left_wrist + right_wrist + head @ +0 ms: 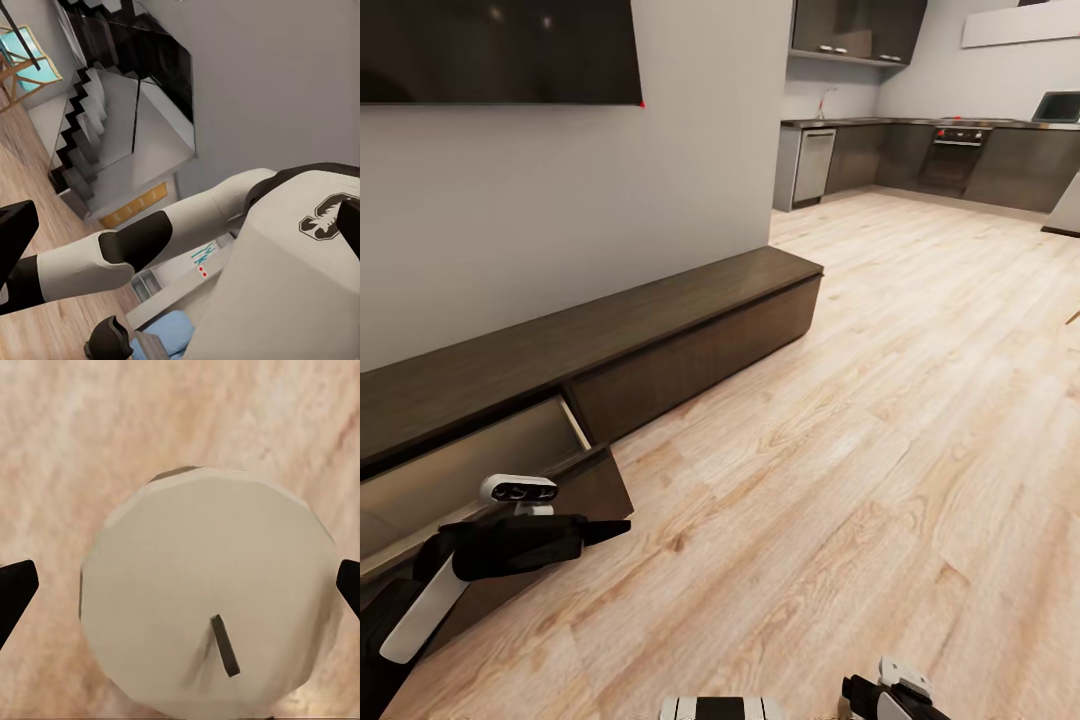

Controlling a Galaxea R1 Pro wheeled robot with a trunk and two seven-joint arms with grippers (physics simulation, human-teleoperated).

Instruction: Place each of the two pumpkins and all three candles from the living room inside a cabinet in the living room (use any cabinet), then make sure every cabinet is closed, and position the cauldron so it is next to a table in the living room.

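Observation:
The long dark brown cabinet (690,330) runs along the grey wall at the left of the head view. One pull-out front (595,490) at its near end stands out, baring a pale beige inside (460,460). My left gripper (610,528) hovers just above that pulled-out front, its fingers (16,232) wide apart with nothing between them. My right gripper (890,690) is at the bottom edge of the head view, above the wooden floor. A grey-beige candle (210,600) with a short dark wick sits between its fingers (15,592). The pumpkins and the table are out of view; the cauldron shows at the bottom edge of the left wrist view.
Light wooden floor (860,420) stretches to the right toward a kitchen (950,150) at the back. A dark screen (500,50) hangs on the wall above the cabinet. The left wrist view looks back at my own white arm (150,247) and a staircase (82,127).

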